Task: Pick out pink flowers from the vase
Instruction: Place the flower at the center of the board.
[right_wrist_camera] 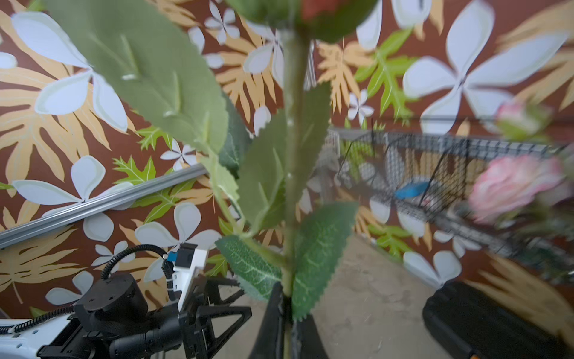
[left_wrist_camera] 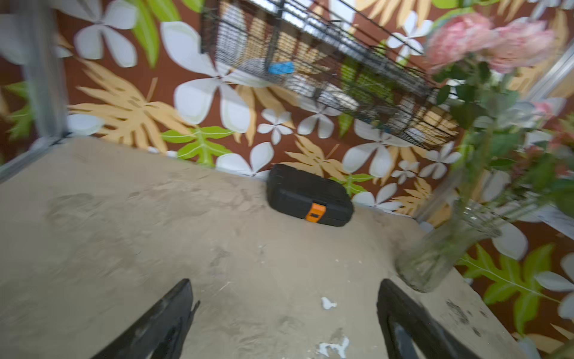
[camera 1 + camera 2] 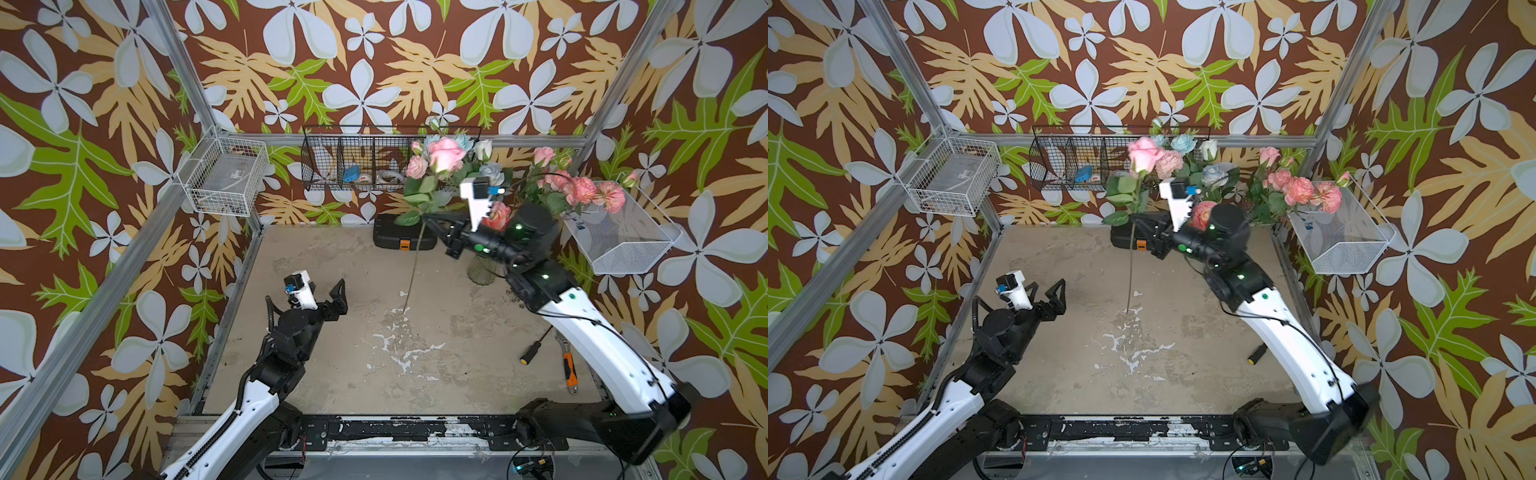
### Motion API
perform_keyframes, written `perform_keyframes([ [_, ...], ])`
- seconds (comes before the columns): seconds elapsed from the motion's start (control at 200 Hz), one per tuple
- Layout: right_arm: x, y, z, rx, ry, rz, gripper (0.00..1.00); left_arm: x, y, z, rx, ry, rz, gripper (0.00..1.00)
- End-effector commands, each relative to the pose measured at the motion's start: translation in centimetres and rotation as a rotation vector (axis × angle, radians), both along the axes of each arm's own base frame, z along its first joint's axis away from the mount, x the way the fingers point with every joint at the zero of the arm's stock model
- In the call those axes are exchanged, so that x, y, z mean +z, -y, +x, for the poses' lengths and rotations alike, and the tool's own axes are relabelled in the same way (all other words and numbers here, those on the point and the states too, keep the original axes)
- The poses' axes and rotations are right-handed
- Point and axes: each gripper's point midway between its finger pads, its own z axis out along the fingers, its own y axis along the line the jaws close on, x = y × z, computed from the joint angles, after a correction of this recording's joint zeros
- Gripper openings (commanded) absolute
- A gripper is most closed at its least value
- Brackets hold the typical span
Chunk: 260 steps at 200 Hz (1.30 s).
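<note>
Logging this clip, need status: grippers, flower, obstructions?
Right gripper shut on stem of pink rose; left gripper open, empty. Rose out of vase, more pink flowers in it. Nothing blocking.

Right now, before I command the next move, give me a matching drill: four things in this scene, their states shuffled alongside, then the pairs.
1. pink rose
2. left gripper
3. vase
4. black case

A. lying at the table's far edge
B. open, nothing between the jaws
C. standing upright, pink carnations in it
D. clamped by its stem in the right gripper, outside the vase

Pairs: 1-D, 2-B, 3-C, 4-A
</note>
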Motion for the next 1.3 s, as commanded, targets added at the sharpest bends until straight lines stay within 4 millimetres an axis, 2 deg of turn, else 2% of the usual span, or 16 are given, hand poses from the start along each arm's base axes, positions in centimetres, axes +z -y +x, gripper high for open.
perform_keyframes([
  [0.0,-2.8,-4.0,2.8,-0.023,-0.130,0.030,0.00,-4.5,-4.5,-1.4,0.221,-0.131,0.005,0.93],
  [0.055,-4.7,-5.6,4.6,-0.052,-0.180,0.005,0.00,-6.1,-5.9,-2.3,0.289,-0.158,0.006,0.93],
  [0.14,-7.8,-8.5,7.3,-0.050,-0.290,0.008,0.00,-7.3,-6.6,-3.1,0.311,-0.148,-0.011,0.94],
  [0.22,-11.0,-11.9,8.9,-0.017,-0.401,0.026,0.00,-7.5,-6.7,-3.4,0.311,-0.135,-0.020,0.94],
  [0.27,-14.2,-14.1,10.1,-0.015,-0.493,0.023,0.00,-7.5,-6.8,-3.4,0.312,-0.131,-0.022,0.93],
  [0.39,-19.6,-18.4,12.7,0.028,-0.700,0.059,0.00,-7.1,-6.6,-3.4,0.304,-0.125,-0.022,0.92],
  [0.476,-22.4,-20.7,14.3,0.052,-0.793,0.095,0.00,-7.2,-6.5,-3.4,0.293,-0.129,-0.022,0.92],
  [0.541,-23.4,-22.2,15.2,0.057,-0.816,0.114,0.00,-7.6,-6.4,-3.4,0.288,-0.137,-0.025,0.92],
  [0.646,-25.8,-23.4,16.6,0.026,-0.842,0.153,0.00,-8.2,-6.0,-3.4,0.271,-0.142,-0.045,0.92],
  [0.816,-30.0,-24.4,18.6,-0.006,-0.848,0.201,0.00,-8.4,-5.3,-3.0,0.234,-0.131,-0.060,0.92],
  [1.036,-34.9,-24.7,20.1,-0.043,-0.829,0.226,0.00,-8.8,-4.6,-2.7,0.201,-0.132,-0.062,0.91],
  [1.066,-35.5,-24.6,20.3,-0.052,-0.817,0.222,0.04,-8.8,-4.5,-2.7,0.197,-0.131,-0.063,0.91],
  [1.131,-36.2,-24.4,21.0,-0.068,-0.791,0.210,0.07,-9.0,-4.5,-2.7,0.193,-0.131,-0.064,0.90],
  [1.196,-36.4,-24.1,21.4,-0.069,-0.768,0.218,0.26,-9.4,-4.5,-2.7,0.193,-0.134,-0.066,0.90],
  [1.261,-36.3,-23.9,21.7,-0.080,-0.739,0.214,0.36,-9.7,-4.5,-2.8,0.193,-0.133,-0.068,0.90],
  [1.296,-36.1,-23.9,21.8,-0.080,-0.721,0.214,0.47,-9.7,-4.5,-2.8,0.193,-0.130,-0.070,0.90],
])
